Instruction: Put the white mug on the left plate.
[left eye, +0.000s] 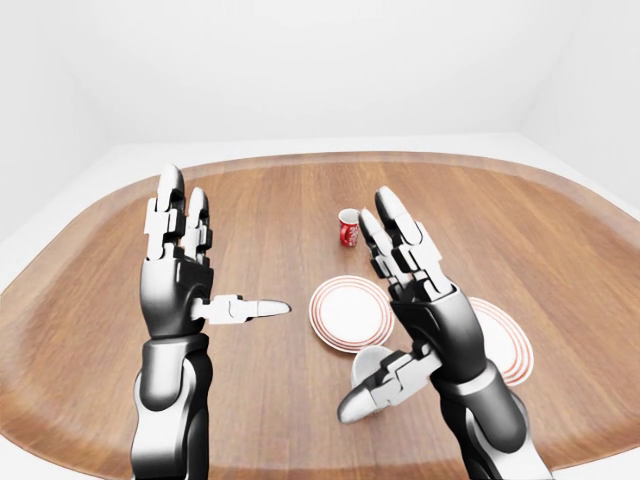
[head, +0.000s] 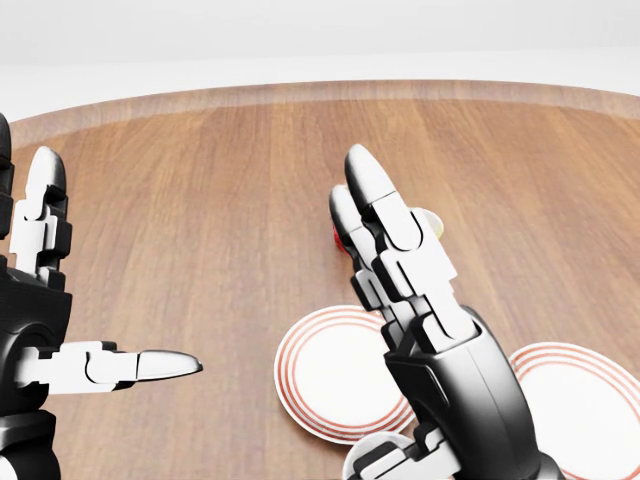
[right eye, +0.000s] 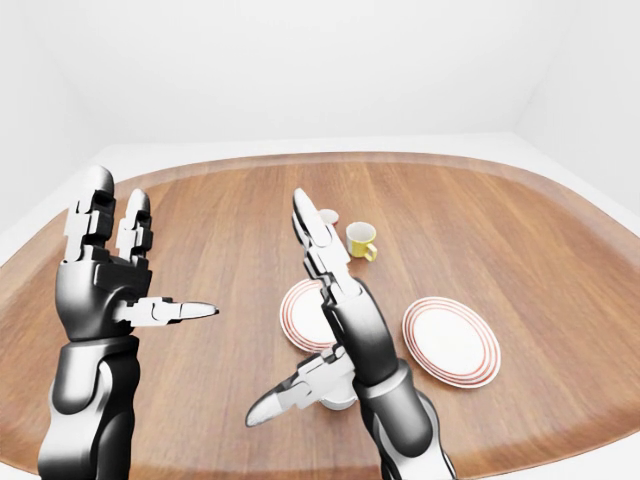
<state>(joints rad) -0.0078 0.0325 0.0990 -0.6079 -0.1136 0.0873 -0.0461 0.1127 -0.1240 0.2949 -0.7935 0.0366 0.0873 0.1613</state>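
The white mug (left eye: 368, 362) stands on the wooden table (left eye: 270, 210), just below the left plate (left eye: 345, 312) in the left-eye view, mostly hidden by my right hand. The left plate is white with red rim rings. My right hand (left eye: 385, 300) is raised above the mug and the plate with its fingers spread open; its thumb (left eye: 375, 392) lies across the mug without closing on it. My left hand (left eye: 228, 245) is held up, open and empty, left of the plates.
A second red-ringed plate (right eye: 452, 342) lies to the right of the first. A red mug (left eye: 348, 228) and a yellow mug (right eye: 361, 240) stand above the plates in the views. The table's rounded edge (left eye: 80, 455) runs along the top.
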